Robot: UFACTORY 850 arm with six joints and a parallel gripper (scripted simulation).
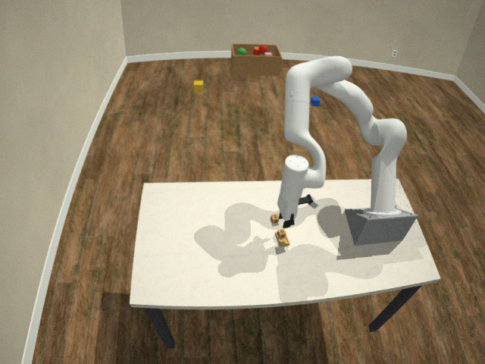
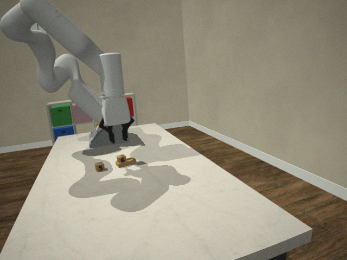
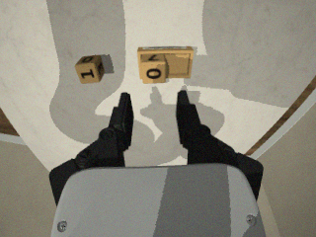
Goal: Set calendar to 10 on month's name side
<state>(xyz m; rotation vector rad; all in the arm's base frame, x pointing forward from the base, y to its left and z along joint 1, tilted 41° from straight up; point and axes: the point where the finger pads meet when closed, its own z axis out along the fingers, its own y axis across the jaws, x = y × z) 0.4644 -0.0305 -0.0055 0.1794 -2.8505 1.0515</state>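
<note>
And here we are: my one gripper hangs above the table, its two fingers partly spread, nothing between them. Two date cubes in play! The loose cube rests on the table beside the single tray, apart from it, showing a 5 to the exterior view and a 1 to my wrist. The other one, the tray cube, sits at one end of the tray, showing a 6 outside and a 0 to me. So that's one cube in, one cube out.

The surface now: pale, faintly veined, crossed by my broad grey shadows, with two dark legs visible from the top view. Around me, beige walls, white skirting and brown plank flooring. Out on the floor, two blocks, one yellow, one blue, plus one brown box holding a green ball, a red ball and other bits. One pale shelf unit stands by the wall, with green, pink, blue and red bins showing, and one outlet on the wall.
</note>
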